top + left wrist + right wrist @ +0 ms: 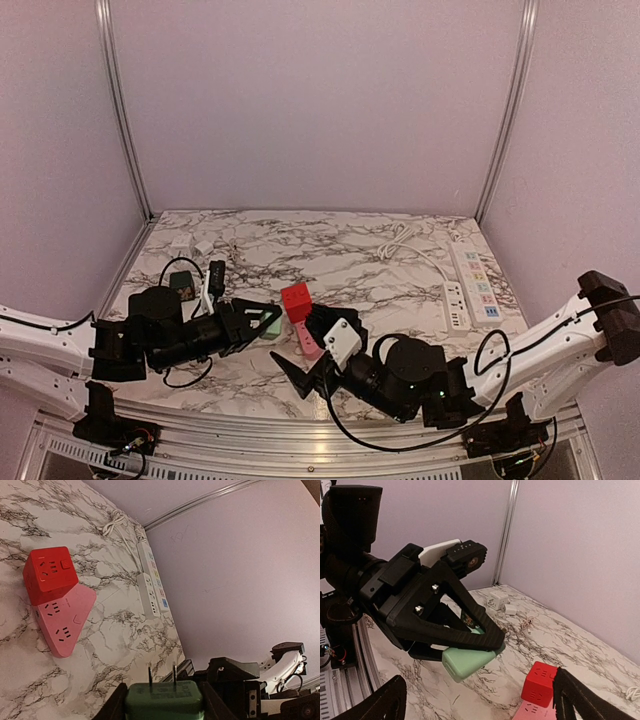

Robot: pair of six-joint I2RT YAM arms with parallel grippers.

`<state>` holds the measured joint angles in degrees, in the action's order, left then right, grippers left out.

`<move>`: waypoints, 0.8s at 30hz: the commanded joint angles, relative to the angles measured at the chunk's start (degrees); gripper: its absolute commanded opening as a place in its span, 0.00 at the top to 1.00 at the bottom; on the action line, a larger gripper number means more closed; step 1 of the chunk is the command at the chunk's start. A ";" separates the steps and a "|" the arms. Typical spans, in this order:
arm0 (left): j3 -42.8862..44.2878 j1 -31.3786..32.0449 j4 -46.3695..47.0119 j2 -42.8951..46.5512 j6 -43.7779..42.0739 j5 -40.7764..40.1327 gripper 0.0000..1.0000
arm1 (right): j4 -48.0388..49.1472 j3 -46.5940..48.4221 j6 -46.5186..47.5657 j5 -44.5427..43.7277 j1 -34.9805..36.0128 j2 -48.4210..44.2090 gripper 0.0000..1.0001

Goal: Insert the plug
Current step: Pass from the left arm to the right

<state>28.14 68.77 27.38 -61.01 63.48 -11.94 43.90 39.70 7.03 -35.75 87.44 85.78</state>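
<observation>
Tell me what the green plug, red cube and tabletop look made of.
Green plug: matte moulded plastic, rounded edges; its thin prongs are likely metal. Red cube: smooth plastic, faint sheen. Tabletop: marble-veined surface, possibly only a printed laminate.

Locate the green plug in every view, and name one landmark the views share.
Top external: green plug lower left of centre, in the left gripper.
Left wrist: green plug at bottom centre, prongs pointing up.
Right wrist: green plug lower centre, between black fingers.
Shared landmark: red socket cube.
</observation>
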 commanded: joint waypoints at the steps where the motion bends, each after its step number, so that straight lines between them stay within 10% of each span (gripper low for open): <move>1: 3.45 2.19 6.62 -1.71 -0.47 -2.28 0.83 | 9.81 1.07 4.30 -0.69 0.41 1.60 0.06; 24: 2.06 6.45 17.12 -5.59 0.59 -5.22 0.82 | 35.48 3.43 11.94 -14.91 3.26 14.12 0.38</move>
<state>29.95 74.54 40.38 -66.06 64.10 -16.03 73.21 41.71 17.74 -47.13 90.15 98.87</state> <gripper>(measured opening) 0.427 0.656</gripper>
